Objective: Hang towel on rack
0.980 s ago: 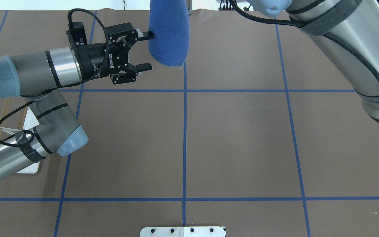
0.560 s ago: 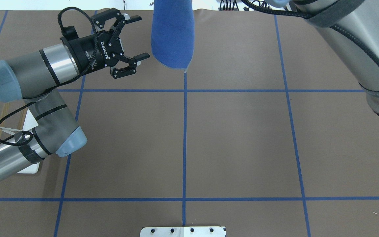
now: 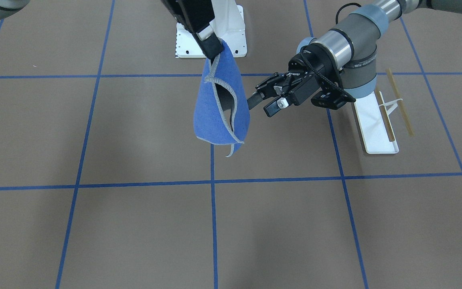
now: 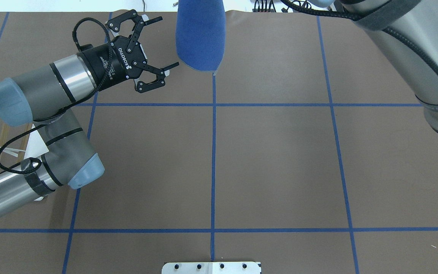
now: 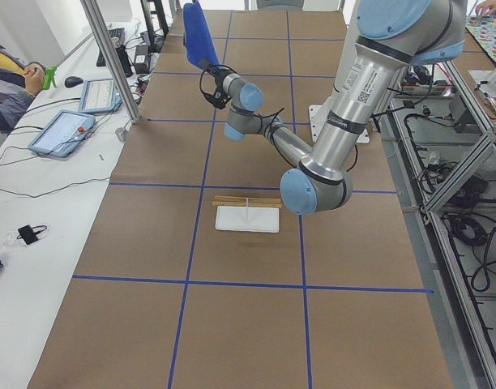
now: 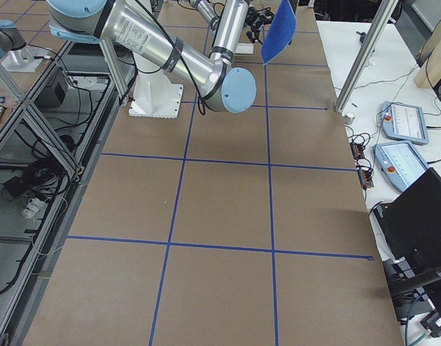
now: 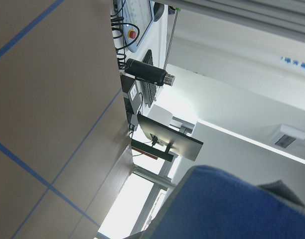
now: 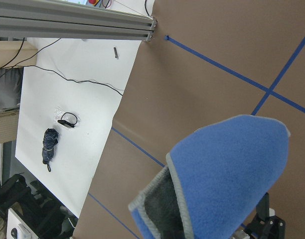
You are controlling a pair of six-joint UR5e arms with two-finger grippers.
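While right tool [image 3: 214, 49] clamps one towel [image 3: 211, 108], left tool [image 3: 261, 105] gapes; one rack [image 3: 370, 120] stands apart.

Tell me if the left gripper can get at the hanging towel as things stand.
Probably yes. The left gripper is open, its tips close beside the towel, which hangs from the right gripper. Nothing lies between them.
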